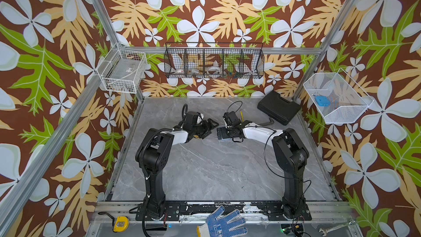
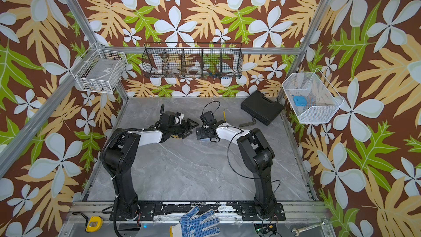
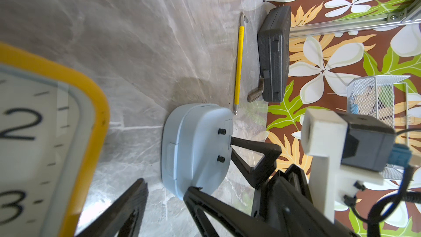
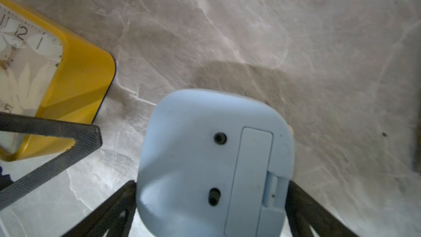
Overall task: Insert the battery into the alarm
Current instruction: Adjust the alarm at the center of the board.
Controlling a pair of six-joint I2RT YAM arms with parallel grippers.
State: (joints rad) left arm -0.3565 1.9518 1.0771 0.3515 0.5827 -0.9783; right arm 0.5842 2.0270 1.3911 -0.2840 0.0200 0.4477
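The alarm (image 4: pixel 193 167), pale blue, lies face down on the tabletop (image 1: pixel 216 167), so its back is turned up where the battery goes. Its battery cover (image 4: pixel 250 178) is shut, flush with the shell beside 2 small dark holes. I judge the task to be at an early step, since the cover has to come off before anything can go in.

The right claw (image 4: pixel 211 185) is spread wide astride the alarm, with 1 jaw close at each side. It looks placed to steady the body against sliding while the cover is worked. Whether the jaws press on the shell I cannot tell.

The left claw (image 1: pixel 214 128) faces it from just beside, jaws apart and holding nothing. It hangs over a yellow clock (image 4: pixel 75 83) that lies face up near the alarm, and 1 jaw crosses above that clock's corner. From there it can reach the cover's latch end.

No battery shows in any view. It may be hidden under an arm.

The next move calls for a fingertip catch on the small latch, and a slip could push the alarm out from between the jaws.
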